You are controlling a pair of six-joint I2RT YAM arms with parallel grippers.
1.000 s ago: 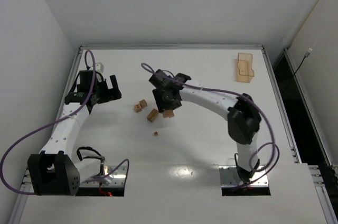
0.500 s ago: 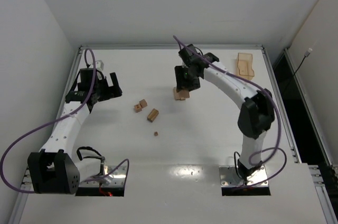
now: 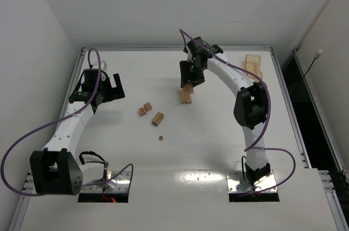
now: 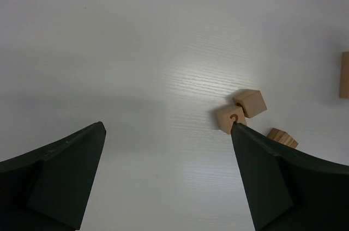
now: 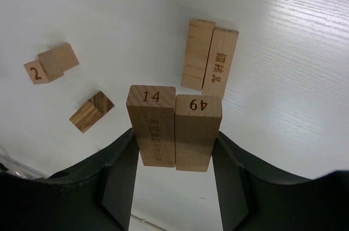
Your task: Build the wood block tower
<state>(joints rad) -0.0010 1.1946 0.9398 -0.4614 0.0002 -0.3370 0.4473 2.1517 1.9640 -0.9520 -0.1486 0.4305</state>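
Note:
My right gripper (image 5: pixel 174 144) is shut on two wood blocks (image 5: pixel 174 130), bars marked 14 and 49 held side by side above the table. Just beyond them two more bars (image 5: pixel 210 56) lie flat side by side, one layer high; no taller tower shows. From above, the right gripper (image 3: pixel 191 76) hangs over that pair (image 3: pixel 186 98). To the left lie two cubes (image 3: pixel 145 109), a short bar (image 3: pixel 157 118) and a tiny cube (image 3: pixel 161 138). My left gripper (image 3: pixel 110 90) stands open, left of the cubes (image 4: pixel 240 111), with nothing between its fingers (image 4: pixel 272 176).
A translucent orange-tan tray (image 3: pixel 253 67) stands at the far right of the white table (image 3: pixel 218 144). A raised metal rim (image 3: pixel 174 48) runs round the table. White walls close in at the back and left.
My right gripper has carried the two bars from beside the loose blocks away and to the right, ending above the flat pair. The left arm has hardly shifted.

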